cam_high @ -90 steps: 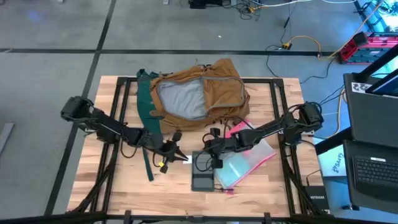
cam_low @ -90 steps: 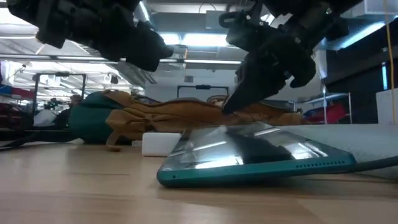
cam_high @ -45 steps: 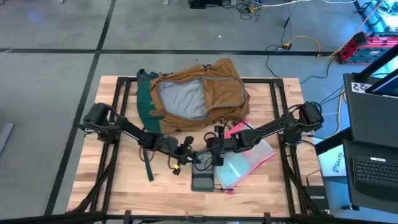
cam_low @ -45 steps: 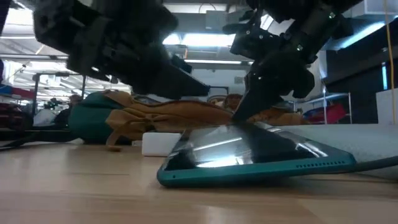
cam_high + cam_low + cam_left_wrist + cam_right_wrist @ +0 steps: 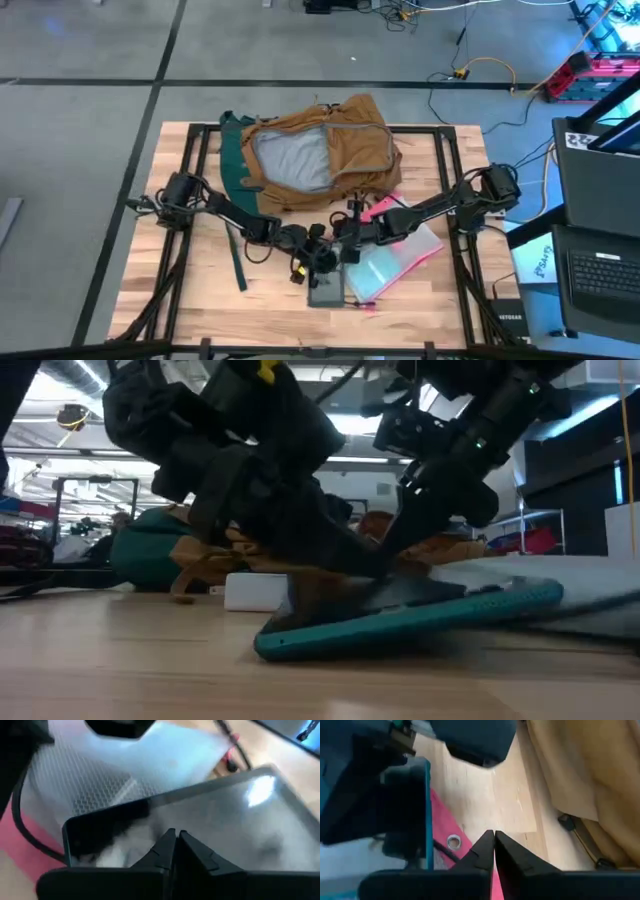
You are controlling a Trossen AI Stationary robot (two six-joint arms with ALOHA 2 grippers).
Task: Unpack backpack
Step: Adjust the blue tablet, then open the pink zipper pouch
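The tan-brown backpack [image 5: 320,150] lies open on its back at the table's far middle, grey lining up and a dark green strap [image 5: 236,262] trailing toward the near edge. A dark-screened tablet in a teal case [image 5: 326,286] lies near the table's middle, tilted, with its right part on the clear pink-edged pouch [image 5: 398,262]. My left gripper [image 5: 175,836] is shut, its tips on the tablet's screen. My right gripper [image 5: 493,836] is shut beside the tablet's far right corner, over the pouch's pink edge. My left gripper has its shut fingertips on the tablet's screen [image 5: 210,820], near the far end. It comes slanting down from the table's left. The tablet sits tilted, its left near edge [image 5: 270,645] on the wood and its right end raised. My right gripper stands with its shut tips at the tablet's far edge [image 5: 392,560]; whether it touches the tablet, I cannot tell.
A white flat block [image 5: 255,592] lies on the wood just behind the tablet. Black frame rails [image 5: 190,170] run along the table's left and right sides. Bare wood [image 5: 190,290] lies at the near left. A laptop [image 5: 600,270] stands off the table's right.
My left gripper has swept from beside the green strap toward the table's right and down onto the tablet, staying shut. The tablet's right end has risen, so it tilts more steeply. My right gripper has held its place at the tablet's far edge.
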